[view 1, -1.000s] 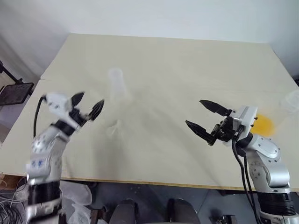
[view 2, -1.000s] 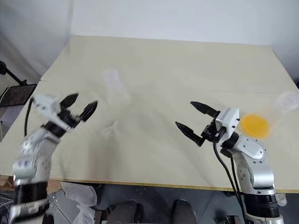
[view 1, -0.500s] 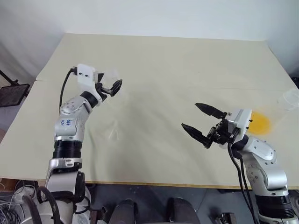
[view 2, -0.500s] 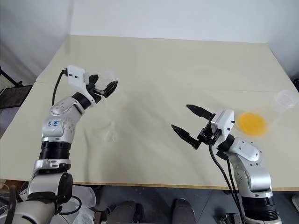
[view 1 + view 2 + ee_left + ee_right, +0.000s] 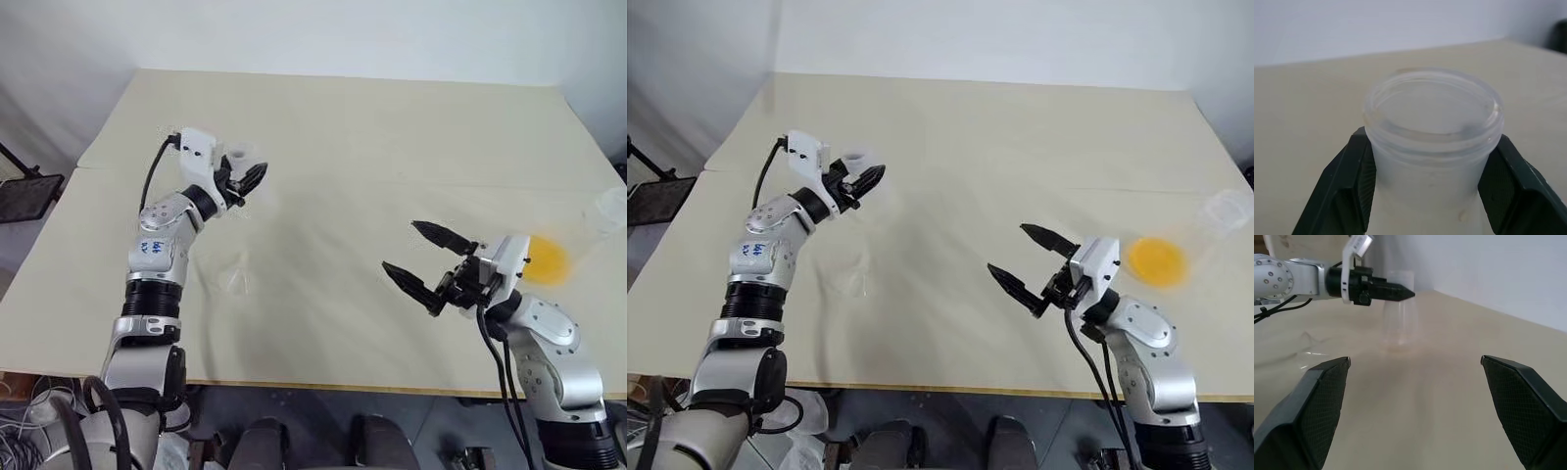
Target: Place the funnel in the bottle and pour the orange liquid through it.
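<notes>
Counter [image 5: 392, 137]: we record a broad pale beige surface across most of the head views, carrying every item below.

Left claw [image 5: 243, 182]: upper left of the frame, its two black fingers [image 5: 1347, 186] set on either side of the bottle's neck and touching it just under the rim. We judge this a grip only just taken, with the funnel still to be seated.

Right claw [image 5: 429, 259]: lower right of the frame, spread wide and holding nothing, hanging above bare counter. We judge it is waiting, free to fetch the next item.

Bottle [image 5: 1432, 142]: clear, colourless, narrow neck flaring to a wider base, standing upright in the upper left, mouth open and unobstructed.

Orange liquid [image 5: 1156, 260]: a translucent yellow-orange patch at mid right, just behind the right arm, inside a clear vessel whose outline we cannot trace.

Funnel [image 5: 238, 281]: a faint clear shape on the counter below the bottle, near the left arm; we take it for the funnel, not yet in the bottle.
</notes>
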Robot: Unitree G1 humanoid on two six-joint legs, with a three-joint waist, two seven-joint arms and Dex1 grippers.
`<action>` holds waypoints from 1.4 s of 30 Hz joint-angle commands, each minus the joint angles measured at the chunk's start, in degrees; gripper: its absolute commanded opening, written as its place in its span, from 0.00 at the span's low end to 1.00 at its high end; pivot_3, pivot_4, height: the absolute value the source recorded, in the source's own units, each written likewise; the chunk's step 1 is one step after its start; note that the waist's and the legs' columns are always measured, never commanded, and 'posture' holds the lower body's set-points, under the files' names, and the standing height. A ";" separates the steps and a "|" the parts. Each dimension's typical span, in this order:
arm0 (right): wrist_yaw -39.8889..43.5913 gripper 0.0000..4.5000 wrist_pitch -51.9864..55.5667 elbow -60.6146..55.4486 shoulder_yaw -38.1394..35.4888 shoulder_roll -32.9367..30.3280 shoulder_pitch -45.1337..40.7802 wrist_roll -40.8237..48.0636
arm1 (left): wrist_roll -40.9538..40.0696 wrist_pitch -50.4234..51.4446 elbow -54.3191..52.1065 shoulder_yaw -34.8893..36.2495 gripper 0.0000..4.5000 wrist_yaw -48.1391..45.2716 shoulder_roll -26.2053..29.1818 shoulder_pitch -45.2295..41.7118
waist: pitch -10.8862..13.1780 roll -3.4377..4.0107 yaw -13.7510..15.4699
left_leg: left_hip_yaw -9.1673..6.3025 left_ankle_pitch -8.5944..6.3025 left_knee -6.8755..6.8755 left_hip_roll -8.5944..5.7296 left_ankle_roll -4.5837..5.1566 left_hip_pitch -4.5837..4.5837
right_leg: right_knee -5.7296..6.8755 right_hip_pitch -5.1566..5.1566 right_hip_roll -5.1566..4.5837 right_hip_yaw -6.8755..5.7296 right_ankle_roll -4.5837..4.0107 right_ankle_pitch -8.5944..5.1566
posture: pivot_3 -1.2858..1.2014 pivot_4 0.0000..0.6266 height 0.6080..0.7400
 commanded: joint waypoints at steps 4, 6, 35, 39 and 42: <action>-1.50 1.00 -3.10 -3.10 -13.43 -2.67 11.46 -0.05 | 0.48 -6.49 0.51 -9.83 0.54 -16.20 -6.77 -7.27 | 0.01 -0.03 1.52 | -0.02 -0.02 0.08 -0.13 0.04 -0.21 | -0.06 -0.05 -0.03 -0.02 0.04 0.02 | 0.52 0.24 1.00; -1.44 1.00 -4.22 -2.93 -16.09 -2.40 15.13 -0.38 | 2.65 -8.80 3.76 -12.27 0.54 -17.92 -8.77 -8.87 | 0.01 -0.03 1.54 | 0.06 -0.02 0.02 -0.10 0.04 -0.20 | -0.09 -0.08 -0.01 -0.03 0.04 0.02 | 0.52 0.24 1.00; -3.46 1.00 -6.06 -4.53 -15.32 -0.28 18.00 -1.37 | 6.26 -7.59 10.90 -14.02 0.99 -26.54 -10.25 -11.05 | 0.00 -0.02 0.18 | 0.51 0.02 0.06 0.02 0.07 -0.16 | 0.07 -0.36 0.01 0.23 0.04 0.02 | 0.52 0.24 1.00; -2.09 1.00 -6.17 -2.45 -14.18 -1.11 15.93 -1.56 | 5.26 -7.87 9.77 -12.20 0.99 -27.73 -6.94 -10.58 | 0.00 -0.01 0.17 | 0.51 0.02 0.08 0.03 0.07 -0.14 | 0.11 -0.37 0.01 0.23 0.04 0.02 | 0.52 0.24 1.00; -1.04 1.00 -6.18 -0.77 -12.74 -1.65 13.44 -1.73 | 3.47 -8.77 7.04 -9.34 0.99 -27.66 -4.47 -9.42 | 0.00 -0.01 0.04 | 0.51 0.02 0.09 0.03 0.07 -0.14 | 0.13 -0.37 0.01 0.24 0.04 0.02 | 0.52 0.24 1.00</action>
